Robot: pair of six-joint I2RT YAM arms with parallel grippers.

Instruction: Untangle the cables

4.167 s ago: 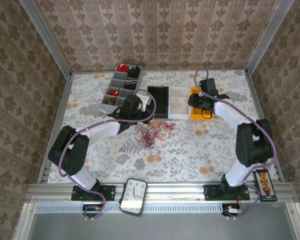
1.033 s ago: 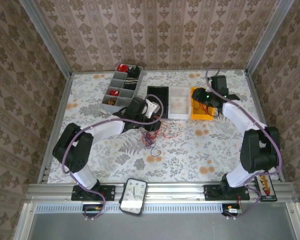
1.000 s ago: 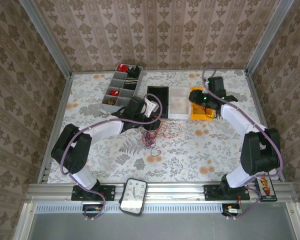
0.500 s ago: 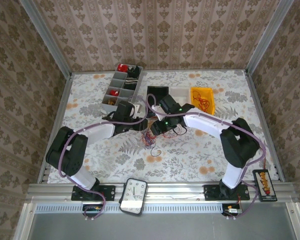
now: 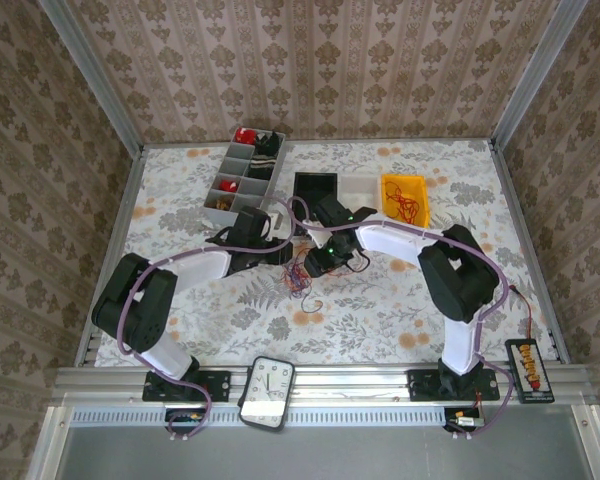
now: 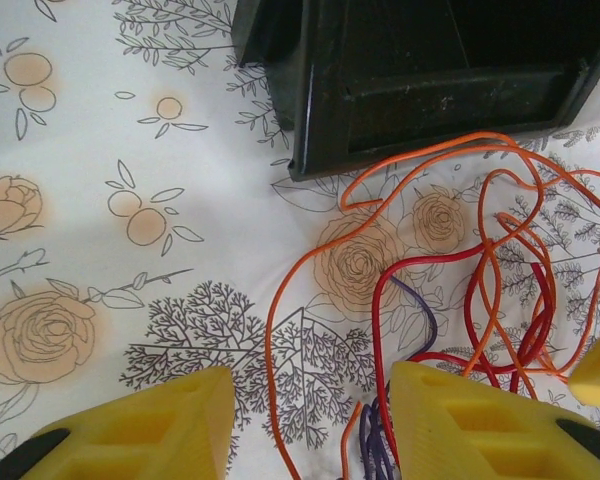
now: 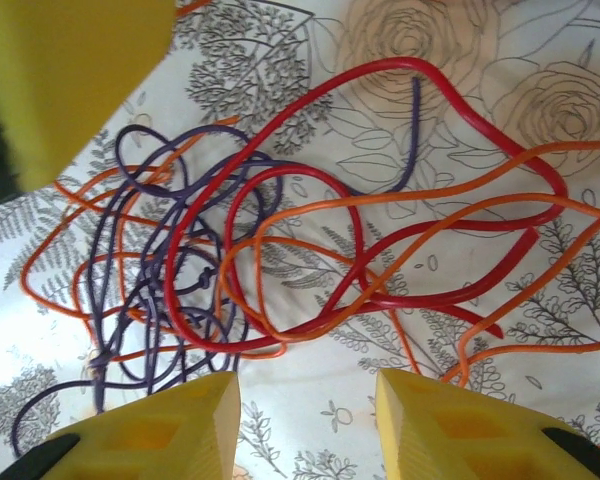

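The cables [image 5: 301, 272] lay in a loose red, orange and purple snarl at the middle of the frame on the flowered table [image 5: 380, 300], just below the black tray [image 5: 315, 189]; the left pincer [image 6: 310, 425] hung over the snarl's left edge, jaws spread, one orange strand crossing the gap unpinched; the right pincer [image 7: 305, 430] stood over the thickest part, jaws likewise apart and gripping nothing; a wire bundle [image 5: 410, 210] of red and orange sat in the yellow bin [image 5: 391, 188] at the upper right.
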